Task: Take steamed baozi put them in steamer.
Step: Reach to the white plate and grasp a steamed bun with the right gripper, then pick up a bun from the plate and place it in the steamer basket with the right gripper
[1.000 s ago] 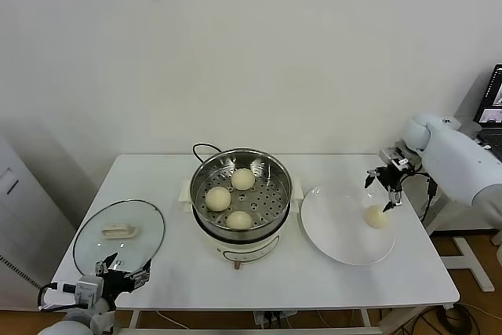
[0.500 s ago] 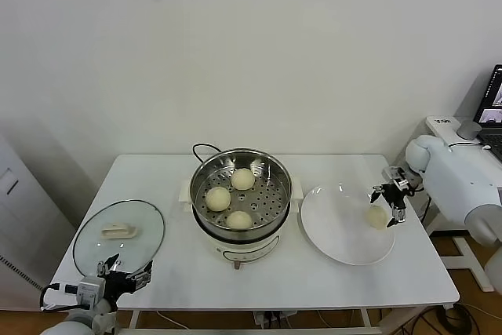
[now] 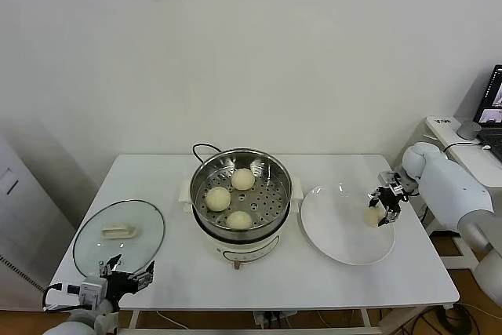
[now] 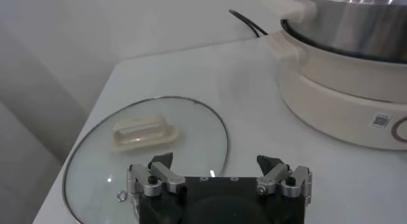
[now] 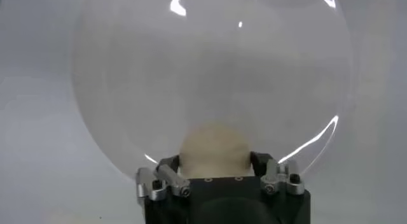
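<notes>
The right gripper (image 3: 382,211) is closing around a bun (image 3: 374,215) at the plate's (image 3: 337,233) far right edge. Three buns (image 3: 232,198) are seen in the steamer (image 3: 241,194), well left. The left gripper (image 4: 217,168) is held open beside the glass lid (image 4: 95,161).

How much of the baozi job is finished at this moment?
Done: three baozi lie on the steamer tray. Under way: the right gripper has its fingers around the last baozi on the plate. Left: lifting it and placing it in the steamer. The left gripper waits open near the glass lid.
</notes>
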